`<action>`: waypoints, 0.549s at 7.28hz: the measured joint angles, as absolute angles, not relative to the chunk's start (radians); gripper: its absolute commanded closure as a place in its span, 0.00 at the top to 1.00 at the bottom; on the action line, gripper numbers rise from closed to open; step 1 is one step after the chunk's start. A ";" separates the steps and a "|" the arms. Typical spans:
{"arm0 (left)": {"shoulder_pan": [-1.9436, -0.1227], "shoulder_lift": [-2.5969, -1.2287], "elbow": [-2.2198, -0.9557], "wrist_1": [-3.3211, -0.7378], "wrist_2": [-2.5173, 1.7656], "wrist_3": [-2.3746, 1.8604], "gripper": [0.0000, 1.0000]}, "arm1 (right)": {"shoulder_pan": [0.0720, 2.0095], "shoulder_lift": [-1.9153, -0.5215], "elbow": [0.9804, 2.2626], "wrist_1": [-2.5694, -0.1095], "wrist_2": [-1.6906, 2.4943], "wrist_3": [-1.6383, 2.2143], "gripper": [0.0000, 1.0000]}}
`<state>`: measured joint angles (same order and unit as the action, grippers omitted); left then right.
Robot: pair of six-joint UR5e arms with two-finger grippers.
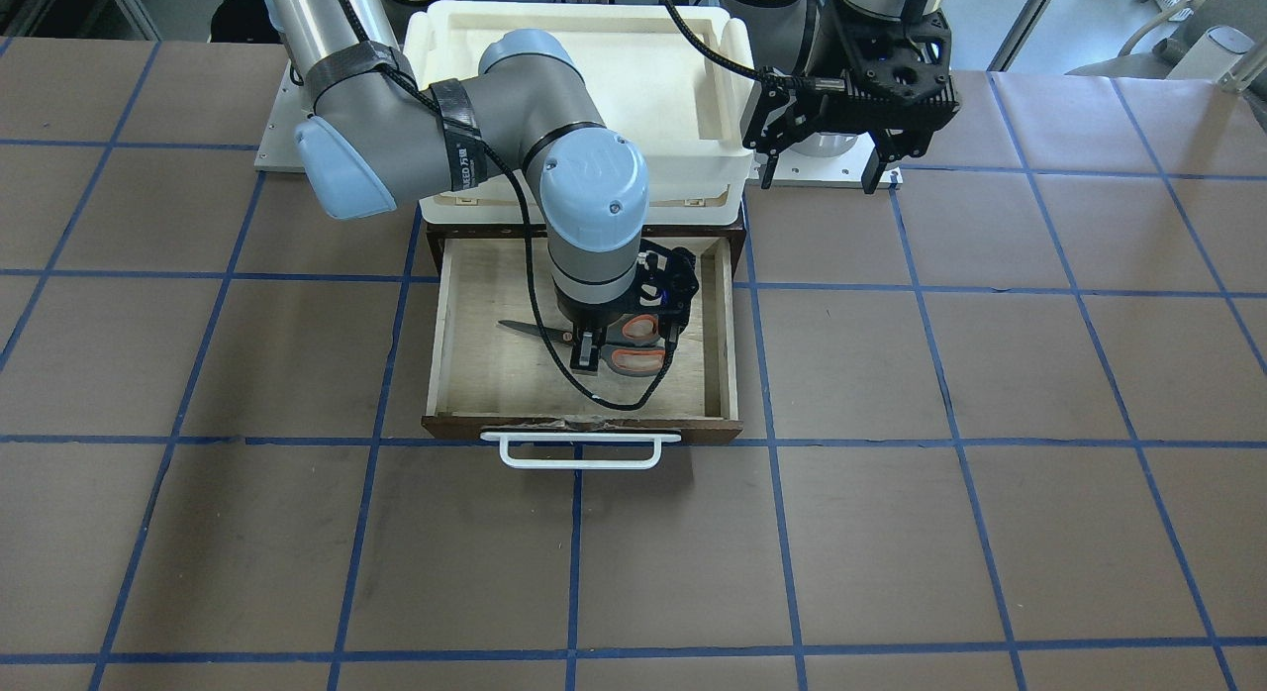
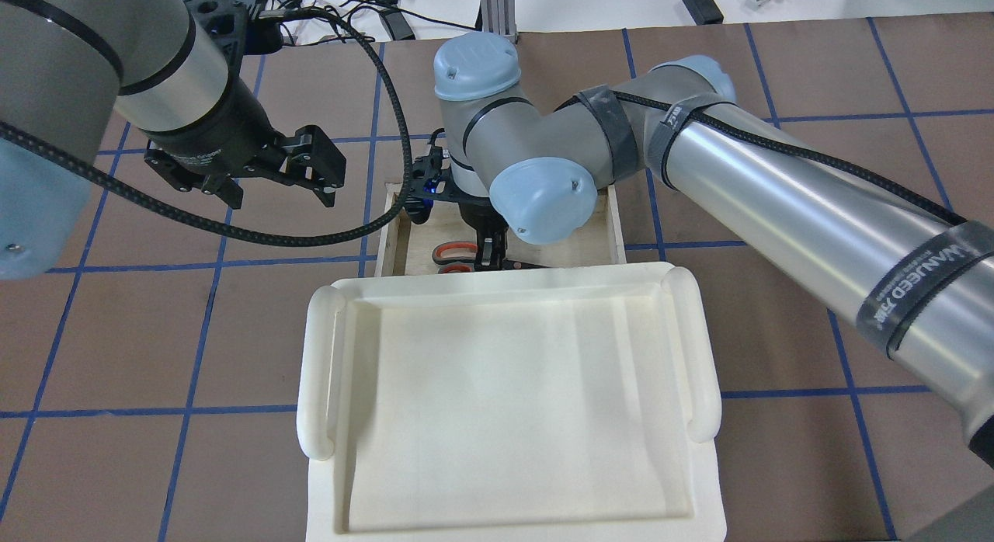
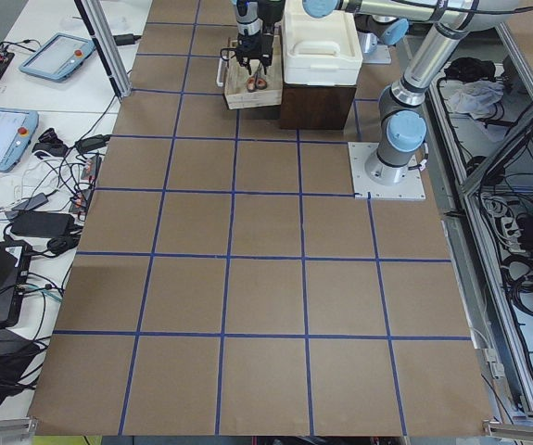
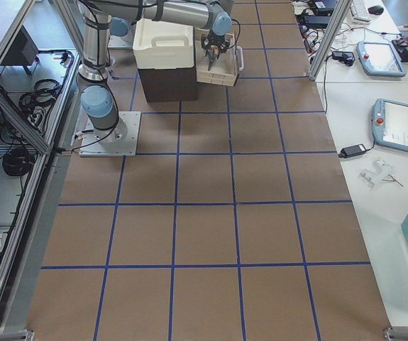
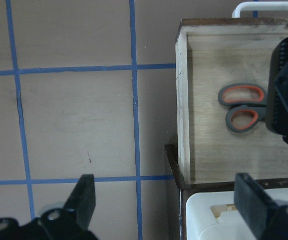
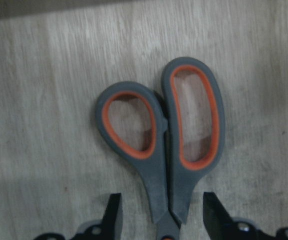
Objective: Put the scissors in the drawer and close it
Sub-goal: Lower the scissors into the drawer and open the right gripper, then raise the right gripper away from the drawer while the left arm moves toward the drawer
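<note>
Scissors (image 6: 164,145) lie flat inside the open drawer (image 1: 437,345), right end effector (image 6: 159,216) released astride their pivot. Left end effector (image 1: 820,174) hangs spread, idle. Remaining, I judge: withdraw, push drawer shut.

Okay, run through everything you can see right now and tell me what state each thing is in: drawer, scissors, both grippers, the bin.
drawer: pulled open, scissors inside.
scissors: blades closed, lying flat on the drawer floor.
right gripper: open, fingers either side of the scissors, gaps showing.
left gripper: open, empty, over the table beside the drawer.
white bin: empty.
</note>
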<state>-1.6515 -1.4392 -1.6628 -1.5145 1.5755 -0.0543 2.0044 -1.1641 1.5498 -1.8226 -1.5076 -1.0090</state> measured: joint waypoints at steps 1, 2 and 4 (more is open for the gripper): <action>-1.652 -1.441 -1.663 -1.515 1.577 -0.052 1.00 | 2.001 -1.173 1.544 -1.836 -1.507 -1.002 0.99; -1.653 -1.445 -1.663 -1.517 1.582 -0.051 1.00 | 1.990 -1.196 1.538 -1.858 -1.508 -0.954 1.00; -1.653 -1.457 -1.663 -1.511 1.586 -0.054 1.00 | 1.933 -1.270 1.526 -1.874 -1.509 -0.667 1.00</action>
<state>-1.6526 -1.4571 -1.6628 -1.5113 1.5858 -0.0542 1.9330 -1.2704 1.5257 -1.8743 -1.5089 -0.6670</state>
